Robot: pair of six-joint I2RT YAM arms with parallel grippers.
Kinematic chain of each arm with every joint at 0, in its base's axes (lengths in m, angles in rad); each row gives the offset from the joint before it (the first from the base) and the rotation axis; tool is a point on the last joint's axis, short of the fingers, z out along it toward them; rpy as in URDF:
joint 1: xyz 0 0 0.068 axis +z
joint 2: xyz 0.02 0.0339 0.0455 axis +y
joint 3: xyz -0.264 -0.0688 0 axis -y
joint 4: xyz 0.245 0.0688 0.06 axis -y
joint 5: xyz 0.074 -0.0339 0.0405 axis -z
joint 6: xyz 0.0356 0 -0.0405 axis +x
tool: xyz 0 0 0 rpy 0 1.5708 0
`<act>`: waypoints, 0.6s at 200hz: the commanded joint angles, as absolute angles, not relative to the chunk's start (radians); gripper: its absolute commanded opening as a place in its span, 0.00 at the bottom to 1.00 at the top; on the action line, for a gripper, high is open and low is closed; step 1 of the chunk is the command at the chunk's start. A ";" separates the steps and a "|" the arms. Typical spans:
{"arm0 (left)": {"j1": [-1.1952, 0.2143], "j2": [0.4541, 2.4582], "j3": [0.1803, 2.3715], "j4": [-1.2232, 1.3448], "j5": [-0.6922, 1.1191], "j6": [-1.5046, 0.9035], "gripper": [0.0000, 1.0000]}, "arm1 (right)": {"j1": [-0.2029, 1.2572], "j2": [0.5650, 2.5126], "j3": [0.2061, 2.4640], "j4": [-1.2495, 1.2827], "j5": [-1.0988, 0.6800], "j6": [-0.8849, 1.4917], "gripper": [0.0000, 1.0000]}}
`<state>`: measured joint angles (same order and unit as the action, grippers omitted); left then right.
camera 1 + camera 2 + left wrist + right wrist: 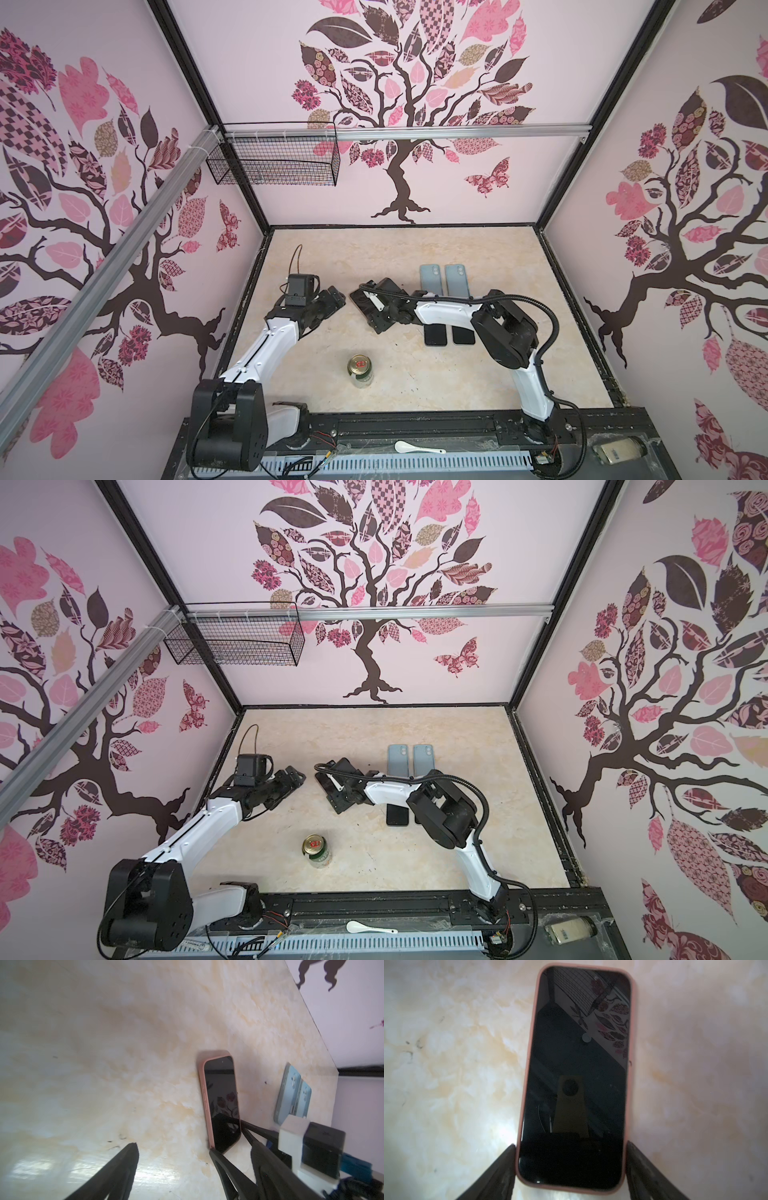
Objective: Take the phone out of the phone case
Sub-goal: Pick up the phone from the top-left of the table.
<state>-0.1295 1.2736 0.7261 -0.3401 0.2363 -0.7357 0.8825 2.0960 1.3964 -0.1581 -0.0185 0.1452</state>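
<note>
The right gripper [571,1143] pinches the phone case [529,1064] across its width, one finger on each long edge at the end nearest its wrist. The phone [577,1074] sits fully inside, screen up, flat on the surface [446,1084]. Well above the table, clear of the phone to its left, the left gripper [172,1145] stands spread with nothing between its fingers. Neither of its fingertips touches the case. Off to one side of the right gripper's wrist, farther from the arm bases, lie two blue phones [432,278], back-up and side by side. Behind both grippers, toward the bases, a can [359,370] stands well apart.

As I judge it, the squeeze on the long edges may clamp the case tighter around the phone, so a pry at the corner would drag both along the surface rather than part them. A sideways push from the left fingertip could pivot the case out of the pinch, and a tip skidding onto the glass could scratch it.

Only the wrist views show both fingers meeting the pink rim — in both top views the wrist hides that contact. Only the left wrist view shows the side buttons, and only the top views show the can.
</note>
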 commanded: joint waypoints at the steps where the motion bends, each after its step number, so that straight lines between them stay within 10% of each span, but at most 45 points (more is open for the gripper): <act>1: -0.188 1.311 0.695 -0.215 0.270 -0.823 0.86 | 0.846 1.981 1.324 -0.094 -0.126 0.296 0.60; 120: -0.306 1.555 0.671 0.110 0.425 -0.946 0.63 | 0.782 1.904 1.136 0.130 -0.354 0.510 0.60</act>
<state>-0.2920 1.5204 0.6899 0.0143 0.3946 -0.9234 0.7776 1.9438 1.1179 0.1001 -0.3145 0.4927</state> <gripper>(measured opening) 0.653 0.774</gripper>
